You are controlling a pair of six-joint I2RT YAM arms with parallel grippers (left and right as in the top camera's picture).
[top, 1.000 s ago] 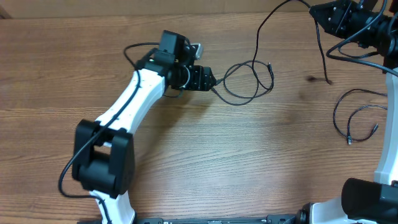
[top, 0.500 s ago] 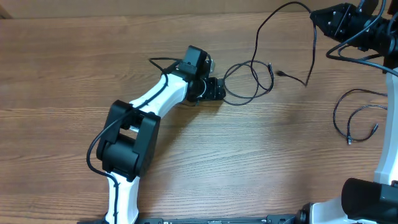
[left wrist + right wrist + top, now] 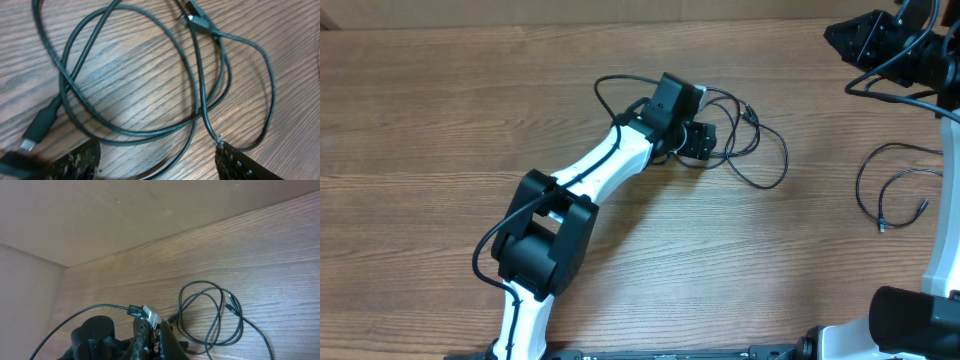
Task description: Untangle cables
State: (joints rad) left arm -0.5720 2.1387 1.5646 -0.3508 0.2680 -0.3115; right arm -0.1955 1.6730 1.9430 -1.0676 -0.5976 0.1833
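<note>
A tangle of thin black cables (image 3: 784,158) lies on the wooden table right of centre. My left gripper (image 3: 705,140) is low over its left side. In the left wrist view the loops (image 3: 191,70) fill the frame, with a USB plug (image 3: 41,125) at lower left and a small plug (image 3: 199,21) at the top. The left gripper (image 3: 160,170) is open, with one strand running between its fingers (image 3: 75,160). My right gripper (image 3: 842,36) hovers at the far right, apart from the tangle. In the right wrist view the right gripper (image 3: 160,340) is shut and empty, and the cables (image 3: 180,302) lie beyond it.
A separate thin black cable (image 3: 865,170) lies looped at the right edge of the table. Thick black wires run along both white arms. The left arm (image 3: 600,175) stretches diagonally from the front left to the centre. A wall borders the table's far edge (image 3: 150,242).
The left arm has swung right, its gripper now over the tangle. The strand that hung from the right gripper has dropped and now lies on the table with the rest.
</note>
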